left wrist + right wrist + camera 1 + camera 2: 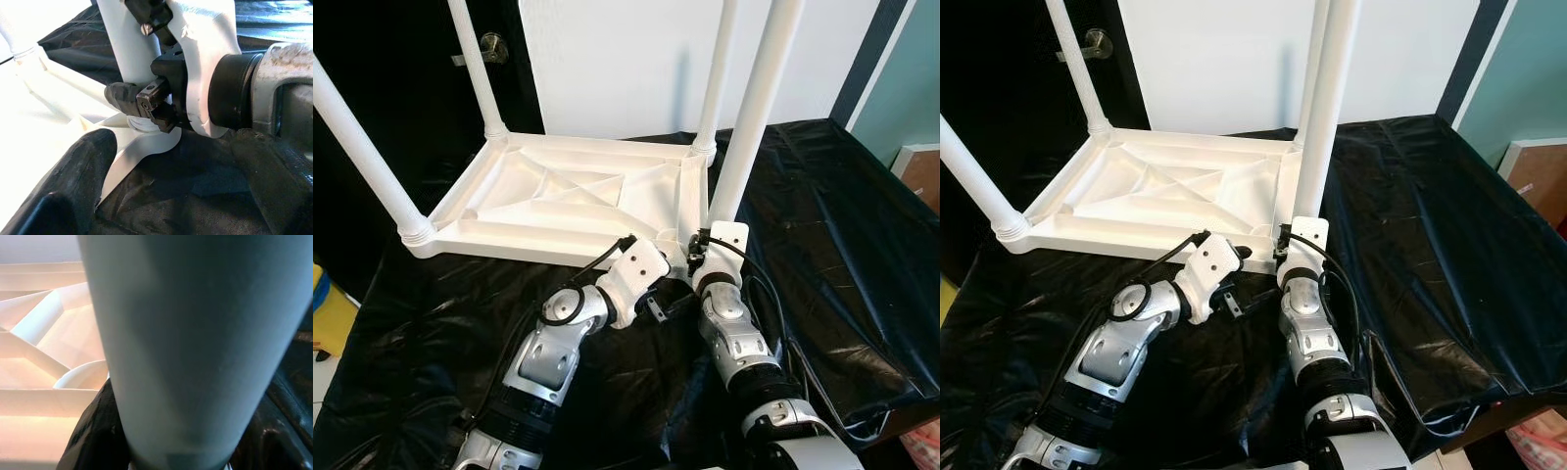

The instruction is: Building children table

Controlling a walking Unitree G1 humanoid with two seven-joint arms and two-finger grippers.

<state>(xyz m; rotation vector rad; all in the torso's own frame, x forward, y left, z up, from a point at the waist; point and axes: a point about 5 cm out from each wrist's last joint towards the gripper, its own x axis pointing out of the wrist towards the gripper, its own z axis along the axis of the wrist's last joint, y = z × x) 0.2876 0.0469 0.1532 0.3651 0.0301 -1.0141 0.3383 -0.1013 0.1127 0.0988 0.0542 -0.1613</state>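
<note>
A white plastic children's table [558, 196] lies upside down on a black sheet [832, 225], its legs pointing up. My right gripper [698, 252] is shut on the base of the near right leg [754, 117], where it meets the corner socket. In the right wrist view the leg [190, 342] stands close between the black fingers [95, 431]. My left gripper [668, 297] is just in front of that same corner, open. In the left wrist view its fingers [83, 176] are spread wide on either side of the tabletop's corner [142, 147].
A dark door with a metal handle [492, 44] and a white wall stand behind the table. A cardboard box [920, 171] is at the right and a yellow object [328, 308] at the left. The black sheet drops off at its near right edge.
</note>
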